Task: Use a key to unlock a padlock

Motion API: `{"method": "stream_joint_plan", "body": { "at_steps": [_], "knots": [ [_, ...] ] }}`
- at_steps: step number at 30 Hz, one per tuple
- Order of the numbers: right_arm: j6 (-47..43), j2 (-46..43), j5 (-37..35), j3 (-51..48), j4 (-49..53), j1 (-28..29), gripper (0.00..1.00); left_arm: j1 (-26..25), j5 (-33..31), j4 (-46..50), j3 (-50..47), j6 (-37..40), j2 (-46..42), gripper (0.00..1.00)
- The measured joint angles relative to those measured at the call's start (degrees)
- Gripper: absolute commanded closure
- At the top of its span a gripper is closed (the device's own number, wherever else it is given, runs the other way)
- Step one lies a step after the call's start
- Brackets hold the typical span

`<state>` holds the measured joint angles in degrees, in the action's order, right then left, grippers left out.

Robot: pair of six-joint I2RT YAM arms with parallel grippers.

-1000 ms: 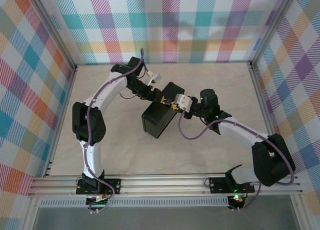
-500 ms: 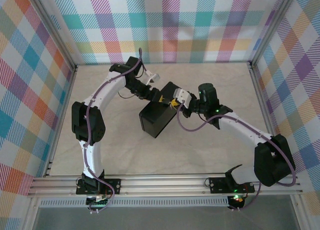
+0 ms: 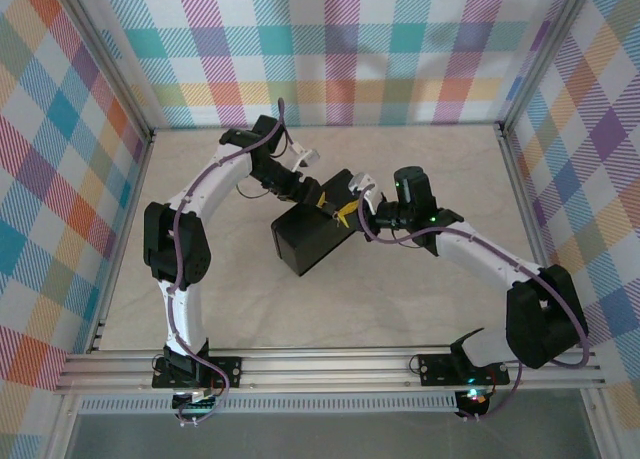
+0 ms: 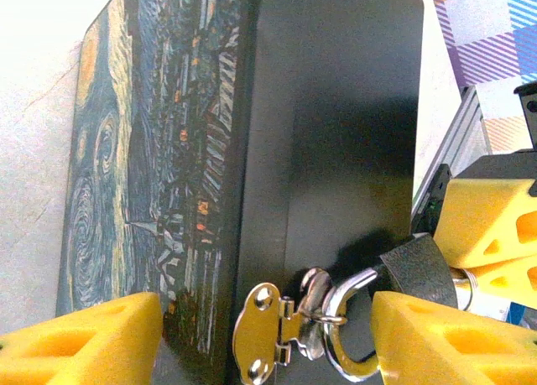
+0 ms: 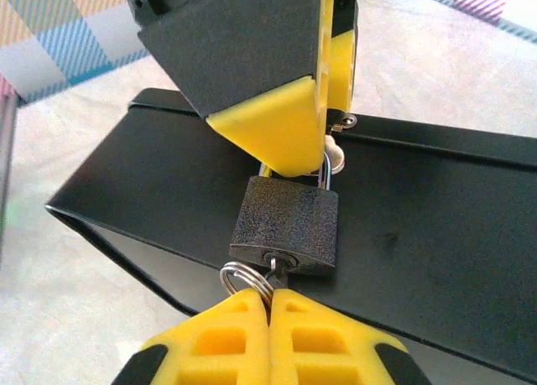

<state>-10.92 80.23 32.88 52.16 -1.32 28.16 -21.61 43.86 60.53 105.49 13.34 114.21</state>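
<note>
Pinches key (image 5: 276, 274) in fully closed right gripper (image 5: 269, 305), blade seated in padlock (image 5: 285, 226) just beyond fingertips (image 5: 243, 322); holds left gripper (image 4: 267, 326) wide open, empty, astride its shackle. Risks swinging unbraced padlock rather than turning cylinder.

This is looking like a robotics lab test cell: aluminium extrusion rails (image 3: 330, 367) are framing a beige tabletop (image 3: 400, 309), bright plaid panels (image 3: 330, 49) are walling it in, and the left arm (image 3: 200, 194) and right arm (image 3: 490, 264) are sitting bolted to the near rail.

Bright even light, soft shadows, blown-out white upper left in left wrist view
</note>
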Motion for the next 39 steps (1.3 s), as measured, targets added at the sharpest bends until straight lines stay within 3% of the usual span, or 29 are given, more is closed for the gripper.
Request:
{"method": "stream_joint_plan", "body": {
  "at_steps": [8, 18, 20, 22, 26, 33, 39],
  "knots": [
    [17.1, 1.4, 2.5, 0.8, -1.0, 0.0, 1.0, 0.0, -0.9, -1.4, -0.2, 0.0, -0.1, 0.33],
    [30.3, 1.4, 2.8, 0.3, -3.2, -0.1, 1.0, 0.0, -1.1, -4.1, -0.2, -1.5, -1.0, 0.32],
    [31.1, 1.4, 2.9, 0.3, -3.2, -0.1, 0.92, 0.0, -1.1, -4.7, -0.7, -1.8, -1.6, 0.32],
    [30.8, 1.1, 2.6, 0.3, -2.6, -0.1, 0.81, 0.0, -1.4, -5.2, -1.4, -1.9, -2.4, 0.32],
    [24.9, 0.4, -0.8, 0.7, 2.5, -0.1, 0.72, -0.3, -0.2, -5.2, -2.8, -2.0, -3.3, 0.32],
    [11.4, -2.0, -6.8, 2.3, 11.0, -0.1, 0.69, -0.5, 0.6, -5.2, -3.3, -2.0, -3.7, 0.32],
    [3.0, -5.9, -9.1, 1.1, 10.4, 0.4, 0.67, -0.4, 0.7, -5.2, -3.3, -2.0, -3.8, 0.32]
  ]
}}
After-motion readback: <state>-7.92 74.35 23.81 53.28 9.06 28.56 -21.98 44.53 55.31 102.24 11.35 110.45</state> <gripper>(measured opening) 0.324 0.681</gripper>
